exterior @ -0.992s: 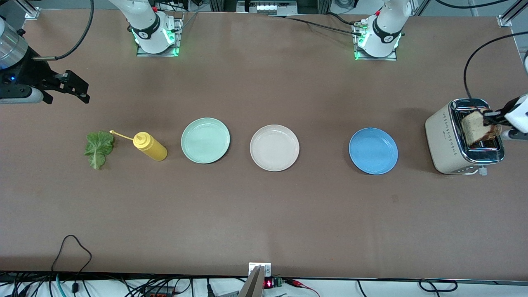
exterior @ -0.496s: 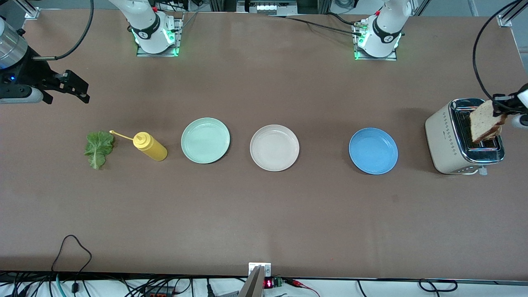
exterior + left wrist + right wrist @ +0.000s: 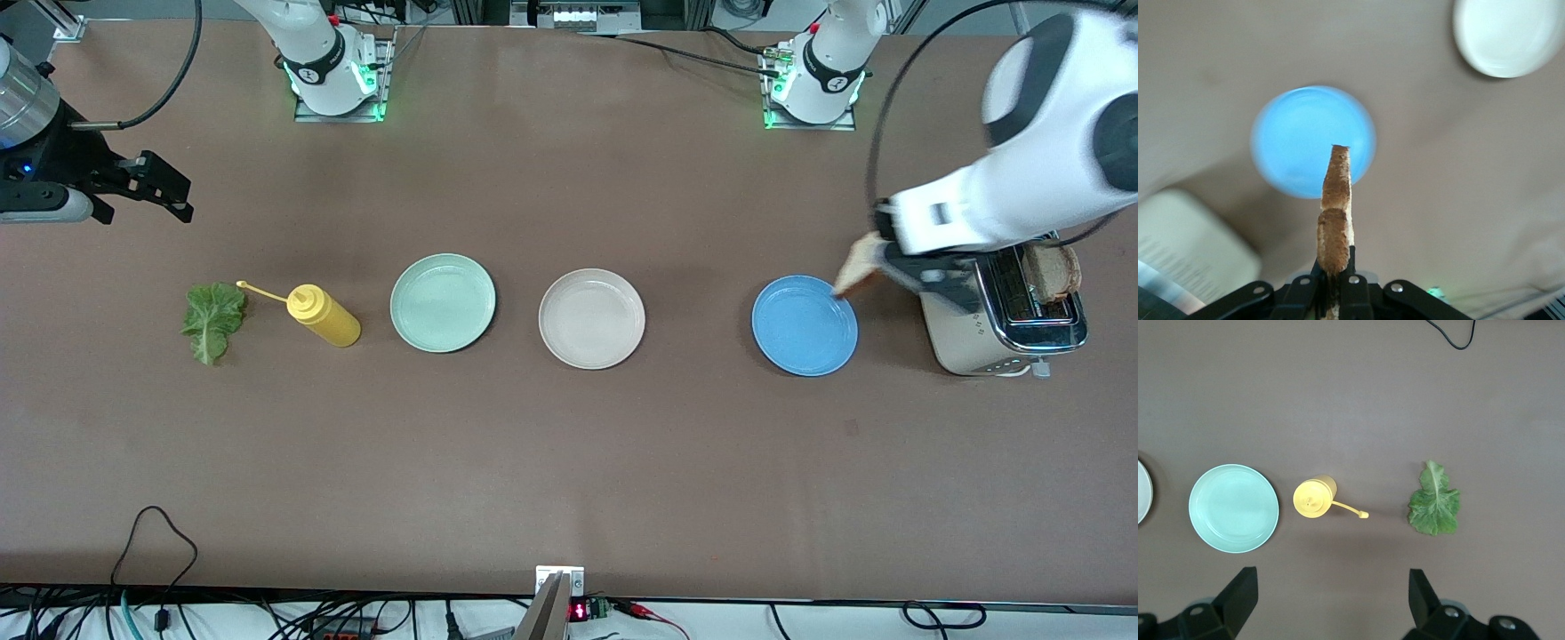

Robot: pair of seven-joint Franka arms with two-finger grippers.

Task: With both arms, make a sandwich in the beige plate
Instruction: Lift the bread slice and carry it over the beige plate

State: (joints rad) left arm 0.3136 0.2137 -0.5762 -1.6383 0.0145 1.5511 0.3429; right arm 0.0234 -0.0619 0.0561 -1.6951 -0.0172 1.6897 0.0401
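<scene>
Front view showed the beige plate (image 3: 591, 318) bare at the middle of the row, between the mint-green plate (image 3: 442, 302) and the blue plate (image 3: 804, 324). No sandwich existed yet. Its first bread slice (image 3: 859, 266) was clamped edge-on in the left gripper (image 3: 880, 267), whose jaws were pinched tight on the crust, over the table at the blue plate's rim, beside the toaster (image 3: 1000, 307). A second slice (image 3: 1050, 271) sat in the toaster's slot. In the left wrist view the slice (image 3: 1335, 213) stood upright from the gripper's (image 3: 1335, 287) jaws, with the blue plate (image 3: 1313, 141) under it and the beige plate (image 3: 1511, 35) well apart.

The lettuce leaf (image 3: 213, 320) lay at the right arm's end of the table, just beside the yellow squeeze bottle (image 3: 324, 316). The right gripper (image 3: 160, 191) waited over that end, jaws spread wide and holding nothing; its wrist view showed both fingers (image 3: 1238, 597) apart with the leaf (image 3: 1435, 509) and bottle (image 3: 1315, 497) below.

To my eye, doing this carry well meant passing the blue plate entirely, tipping the slice flat low over the beige plate's centre, and only then letting go, so that it would not land on edge or on the rim.

I could read no brand or writing; the marks on the toaster's side were too small to tell.
</scene>
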